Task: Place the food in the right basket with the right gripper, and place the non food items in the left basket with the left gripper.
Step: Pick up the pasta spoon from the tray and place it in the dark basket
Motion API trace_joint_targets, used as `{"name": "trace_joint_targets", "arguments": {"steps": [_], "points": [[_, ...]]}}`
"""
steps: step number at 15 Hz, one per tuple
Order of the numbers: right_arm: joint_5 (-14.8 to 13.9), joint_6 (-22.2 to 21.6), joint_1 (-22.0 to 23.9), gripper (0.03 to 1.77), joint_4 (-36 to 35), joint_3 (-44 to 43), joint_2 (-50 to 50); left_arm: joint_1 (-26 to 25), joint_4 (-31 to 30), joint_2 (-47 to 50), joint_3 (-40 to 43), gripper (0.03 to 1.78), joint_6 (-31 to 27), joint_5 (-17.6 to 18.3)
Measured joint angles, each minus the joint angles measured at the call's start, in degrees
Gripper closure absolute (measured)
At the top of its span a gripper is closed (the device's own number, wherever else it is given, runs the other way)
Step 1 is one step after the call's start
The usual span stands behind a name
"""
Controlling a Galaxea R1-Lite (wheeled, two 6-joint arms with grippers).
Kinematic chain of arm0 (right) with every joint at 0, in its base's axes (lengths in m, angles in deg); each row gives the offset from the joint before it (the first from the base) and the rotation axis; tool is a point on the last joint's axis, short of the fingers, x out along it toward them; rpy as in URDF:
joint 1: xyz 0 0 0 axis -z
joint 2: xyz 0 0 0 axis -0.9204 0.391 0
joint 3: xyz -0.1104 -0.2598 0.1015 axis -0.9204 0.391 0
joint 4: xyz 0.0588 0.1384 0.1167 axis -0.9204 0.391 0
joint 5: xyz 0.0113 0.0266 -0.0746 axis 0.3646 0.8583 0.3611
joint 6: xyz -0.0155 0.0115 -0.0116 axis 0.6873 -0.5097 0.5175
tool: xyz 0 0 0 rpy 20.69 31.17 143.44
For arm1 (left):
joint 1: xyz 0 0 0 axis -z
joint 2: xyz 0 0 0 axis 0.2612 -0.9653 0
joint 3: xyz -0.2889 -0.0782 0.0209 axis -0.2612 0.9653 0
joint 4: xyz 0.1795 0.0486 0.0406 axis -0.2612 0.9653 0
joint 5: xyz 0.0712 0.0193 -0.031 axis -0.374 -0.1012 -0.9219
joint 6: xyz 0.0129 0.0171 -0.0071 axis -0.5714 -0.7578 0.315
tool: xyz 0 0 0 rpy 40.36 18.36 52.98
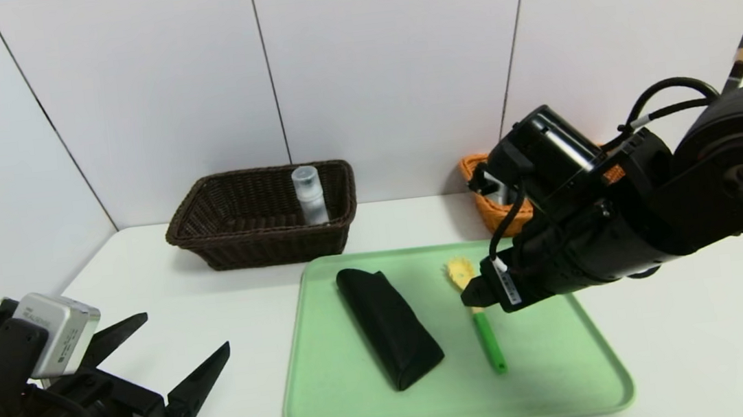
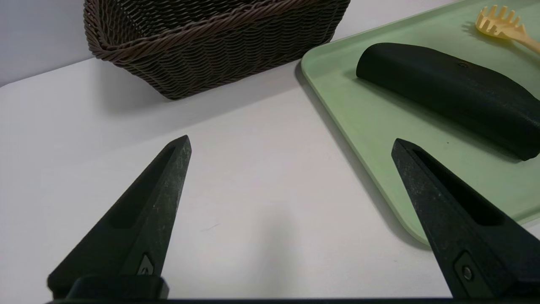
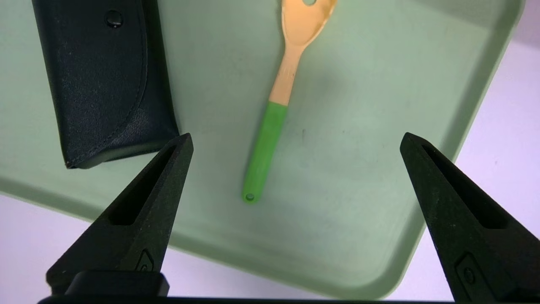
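Now 1 case (image 1: 389, 325), 1 spoon (image 1: 479, 325) on tray (image 1: 337, 405).

Black arms, pointed black left claw (image 1: 183, 356) fingers, silver wrist camera (image 1: 56, 333), black cables.

Green tray (image 1: 337, 405) on white table (image 1: 703, 339), white wall panels (image 1: 384, 62)

I see bare tray (image 1: 554, 369) right of the spoon (image 1: 485, 335); my right arm (image 1: 622, 223) blocks the orange basket (image 1: 493, 213) behind it
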Motion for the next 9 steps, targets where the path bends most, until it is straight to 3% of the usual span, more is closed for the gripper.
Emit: {"name": "trace_joint_targets", "arguments": {"steps": [4, 9], "points": [[2.01, -5.18, -0.06, 0.10, 9.73, -9.67, 4.02, -0.02, -0.02, 0.33, 0.06, 0.12, -0.28, -0.06], [2.21, -10.34, -0.15, 0.10, 12.93, -17.25, 10.80, -0.02, -0.02, 0.50, 0.17, 0.12, -0.30, -0.06]]}}
